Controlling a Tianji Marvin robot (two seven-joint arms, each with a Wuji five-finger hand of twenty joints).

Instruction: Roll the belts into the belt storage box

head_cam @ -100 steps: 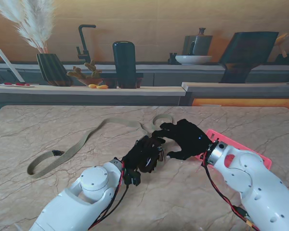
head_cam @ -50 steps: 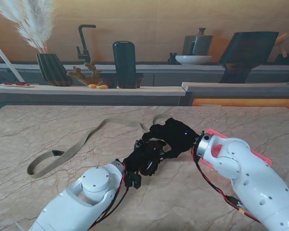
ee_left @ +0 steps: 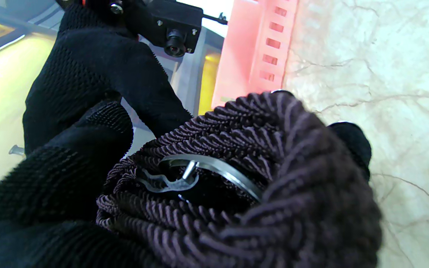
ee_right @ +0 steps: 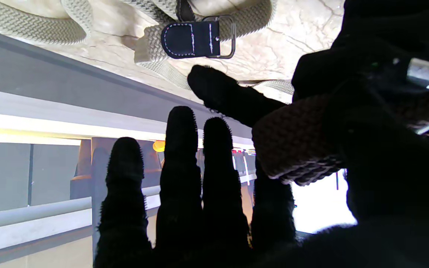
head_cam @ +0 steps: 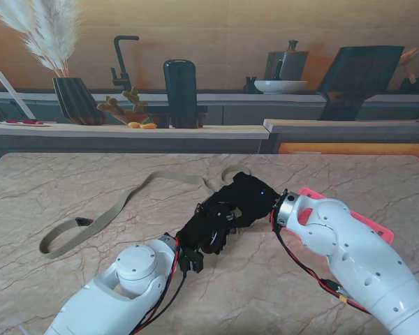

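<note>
Left hand (head_cam: 208, 227) clamps dark braided belt coil (ee_left: 244, 178); right hand (head_cam: 248, 199), fingers spread, touches it; pink slotted box (head_cam: 349, 213) lies right

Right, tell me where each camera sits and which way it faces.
Stand view: above the shoulders, looking down the marble table; shows both arms, left hand and right hand meeting over the beige belt.
Left wrist view: along the fingers at the rolled dark belt, pink storage box beyond.
Right wrist view: along the fingers toward the beige belt's buckle.
Shared: both wrist views show the dark belt.
</note>
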